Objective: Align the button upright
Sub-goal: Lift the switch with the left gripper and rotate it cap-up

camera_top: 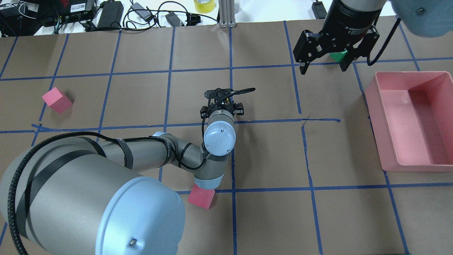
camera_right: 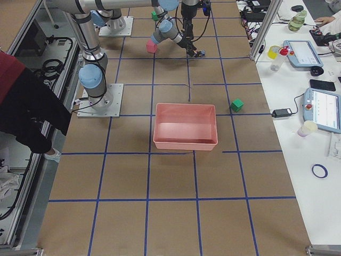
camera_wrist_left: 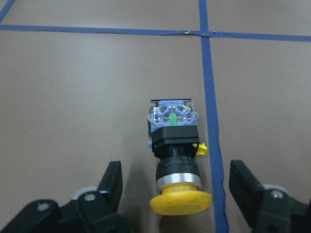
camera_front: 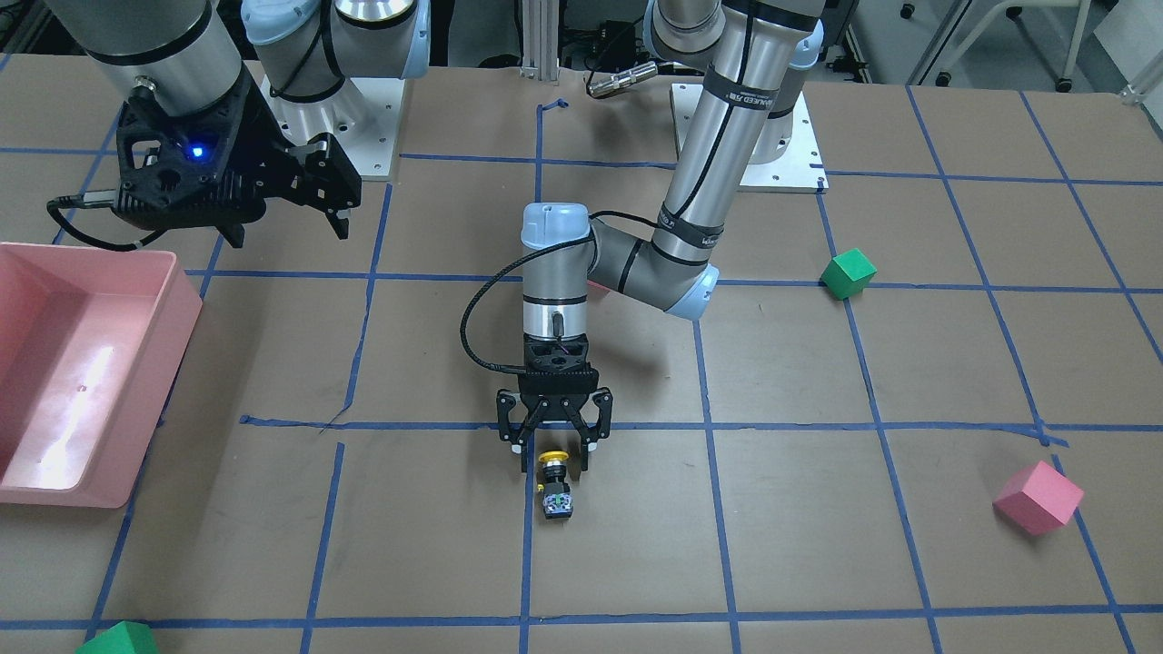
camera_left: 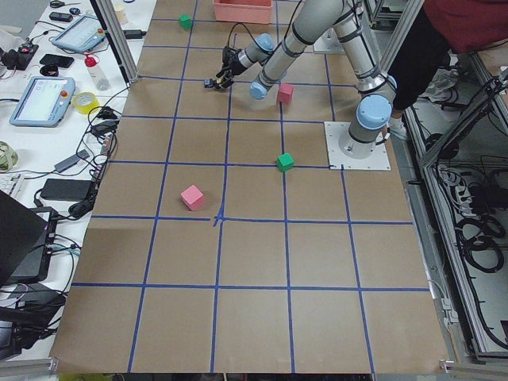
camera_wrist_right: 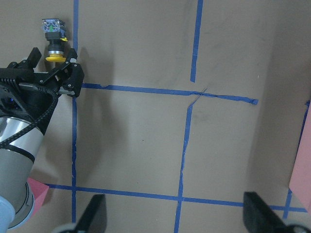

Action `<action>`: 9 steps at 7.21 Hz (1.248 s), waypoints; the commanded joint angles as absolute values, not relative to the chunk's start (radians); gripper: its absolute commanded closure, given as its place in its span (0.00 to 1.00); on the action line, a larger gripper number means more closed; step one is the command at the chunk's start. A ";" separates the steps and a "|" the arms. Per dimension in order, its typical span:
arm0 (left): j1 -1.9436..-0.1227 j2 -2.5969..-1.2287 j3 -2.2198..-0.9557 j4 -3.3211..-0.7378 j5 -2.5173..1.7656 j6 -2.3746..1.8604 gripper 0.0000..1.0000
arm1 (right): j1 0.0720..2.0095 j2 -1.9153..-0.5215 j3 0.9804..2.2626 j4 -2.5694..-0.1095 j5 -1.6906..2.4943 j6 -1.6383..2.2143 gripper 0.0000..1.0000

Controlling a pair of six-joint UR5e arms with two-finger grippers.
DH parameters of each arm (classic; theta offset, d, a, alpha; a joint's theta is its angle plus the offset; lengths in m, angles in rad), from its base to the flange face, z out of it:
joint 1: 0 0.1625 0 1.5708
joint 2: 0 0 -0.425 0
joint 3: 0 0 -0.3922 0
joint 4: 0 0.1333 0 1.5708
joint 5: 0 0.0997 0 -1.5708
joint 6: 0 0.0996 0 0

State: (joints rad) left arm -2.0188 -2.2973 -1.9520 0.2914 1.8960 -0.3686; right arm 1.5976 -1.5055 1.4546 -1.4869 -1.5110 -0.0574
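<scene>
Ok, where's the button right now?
In the front view's lower centre, the button lies on its side, its yellow cap between the fingers of the open left gripper, beside a blue tape line.

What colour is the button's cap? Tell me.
Yellow. The button shows its cap best in the left wrist view.

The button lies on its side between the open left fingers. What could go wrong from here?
1. The left gripper flanks the round yellow cap, not the blocky base; on closing, the button might roll or slip out.
2. Held by the cap alone, the base may sag, so that it lands tilted, not upright.
</scene>
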 commanded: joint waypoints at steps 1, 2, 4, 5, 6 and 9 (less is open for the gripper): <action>-2.025 -2.301 -1.953 0.291 1.896 -0.361 0.30 | 1.595 -1.505 1.459 -1.493 -1.511 -0.055 0.00; -2.025 -2.299 -1.953 0.291 1.896 -0.360 0.49 | 1.597 -1.506 1.459 -1.488 -1.512 -0.055 0.00; -2.026 -2.293 -1.951 0.290 1.887 -0.360 0.60 | 1.595 -1.517 1.459 -1.485 -1.516 -0.057 0.00; -2.026 -2.281 -1.950 0.284 1.885 -0.360 0.62 | 1.598 -1.516 1.459 -1.492 -1.511 -0.057 0.00; -2.026 -2.260 -1.945 0.281 1.887 -0.368 0.75 | 1.598 -1.516 1.460 -1.494 -1.512 -0.058 0.00; -2.026 -2.166 -1.890 0.061 1.902 -0.450 0.86 | 1.598 -1.514 1.460 -1.497 -1.513 -0.058 0.00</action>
State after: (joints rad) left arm -2.0264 -2.2085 -1.9063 0.1837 1.8990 -0.3934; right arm 1.5979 -1.5149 1.4602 -1.4926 -1.5172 -0.0589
